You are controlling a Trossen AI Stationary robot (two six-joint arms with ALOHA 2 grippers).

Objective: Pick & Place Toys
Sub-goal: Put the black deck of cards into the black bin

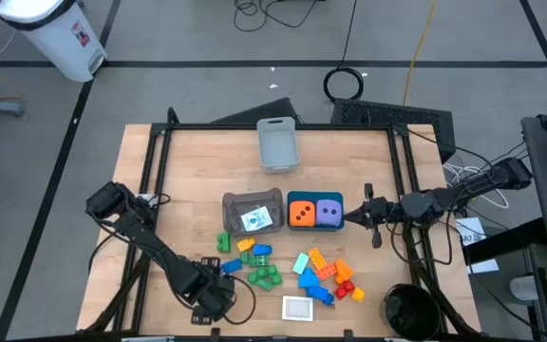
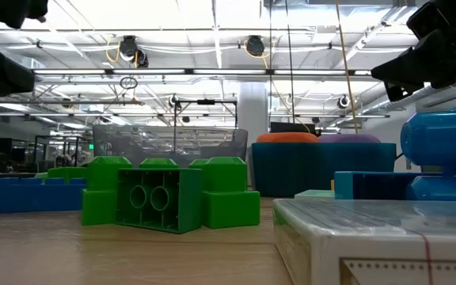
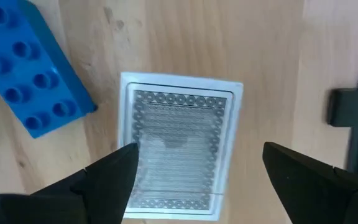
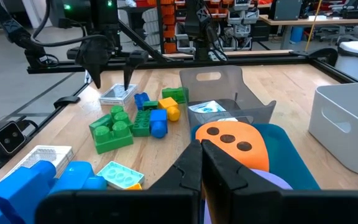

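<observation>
The left hand (image 4: 112,70) hangs open just over a white-edged card (image 3: 176,149) that lies flat on the counter (image 1: 188,171). One finger (image 3: 114,177) is on each side of the card, not touching it. A blue brick (image 3: 27,74) lies just beside the card.

The right hand (image 1: 357,217) is shut tight and holds nothing. It waits right next to the teal bin (image 1: 314,198), which holds an orange die (image 1: 301,213) and a purple die (image 1: 329,213). More bright bricks (image 1: 323,274) lie near it on the counter.
</observation>
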